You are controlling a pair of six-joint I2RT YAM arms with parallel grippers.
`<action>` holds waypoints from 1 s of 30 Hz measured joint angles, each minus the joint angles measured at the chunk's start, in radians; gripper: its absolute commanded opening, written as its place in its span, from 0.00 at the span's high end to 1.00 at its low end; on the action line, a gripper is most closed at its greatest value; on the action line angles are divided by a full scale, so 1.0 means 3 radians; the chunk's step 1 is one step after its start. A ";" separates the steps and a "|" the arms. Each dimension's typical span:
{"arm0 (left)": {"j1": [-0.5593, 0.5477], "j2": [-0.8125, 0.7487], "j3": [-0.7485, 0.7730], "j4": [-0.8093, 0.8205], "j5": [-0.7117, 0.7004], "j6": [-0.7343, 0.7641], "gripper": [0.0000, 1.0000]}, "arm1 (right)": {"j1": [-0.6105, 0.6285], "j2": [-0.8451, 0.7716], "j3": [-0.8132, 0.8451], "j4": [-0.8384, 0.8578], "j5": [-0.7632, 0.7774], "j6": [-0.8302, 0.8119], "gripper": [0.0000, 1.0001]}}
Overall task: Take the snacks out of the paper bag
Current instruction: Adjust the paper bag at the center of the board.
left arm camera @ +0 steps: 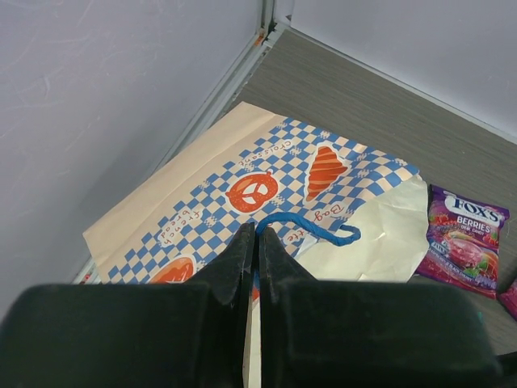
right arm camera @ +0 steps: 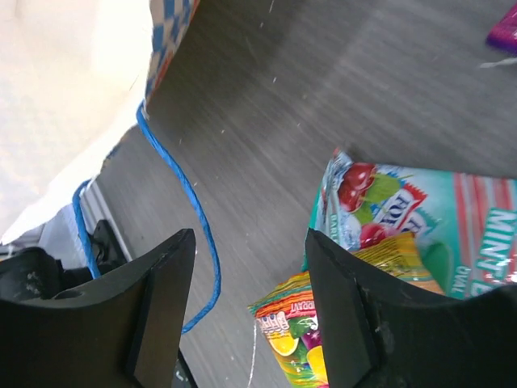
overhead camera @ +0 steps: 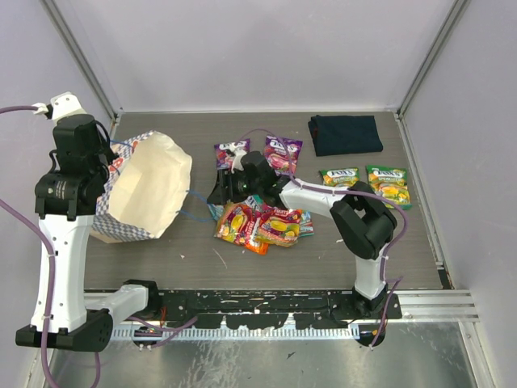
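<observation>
Snagging looked possible, since the empty right gripper point(right arm camera: 249, 242), jaws apart, hung just beside the blue cord point(right arm camera: 190, 202) of the paper bag point(left arm camera: 202, 186) pinched by the left gripper point(left arm camera: 257, 234).

Right wrist view: the teal packet point(right arm camera: 428, 226) is cut off by the edge at 3 o'clock, its lower corner covered by the orange-red packet point(right arm camera: 283, 323); the purple packet point(right arm camera: 505, 28) shows only a corner at 1 o'clock. The paper bag point(right arm camera: 65, 97), at 10 o'clock, is blurred and washed out.
</observation>
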 measured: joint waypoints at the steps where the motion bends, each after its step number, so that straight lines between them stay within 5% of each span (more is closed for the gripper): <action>1: 0.0000 0.0000 0.0000 0.0003 -0.0004 0.0001 0.97 | 0.0005 0.0039 0.0000 -0.0001 -0.0055 0.0024 0.37; 7: 0.0000 0.0000 -0.0052 0.0028 -0.0017 0.0001 0.97 | 0.0011 0.0092 0.0000 0.0137 -0.0388 0.0158 0.39; 14: 0.0000 0.0001 -0.0066 0.0033 -0.0027 0.0006 0.96 | 0.0013 0.0099 0.0000 0.0355 -0.0661 0.0328 0.57; 23: 0.0000 0.0008 -0.0085 0.0058 -0.0057 0.0027 0.97 | 0.0013 0.0139 0.0000 0.0348 -0.0731 0.0364 0.44; 30: 0.0000 0.0008 -0.0086 0.0066 -0.0067 0.0028 0.97 | 0.0013 0.0139 0.0000 0.0261 -0.0669 0.0275 0.43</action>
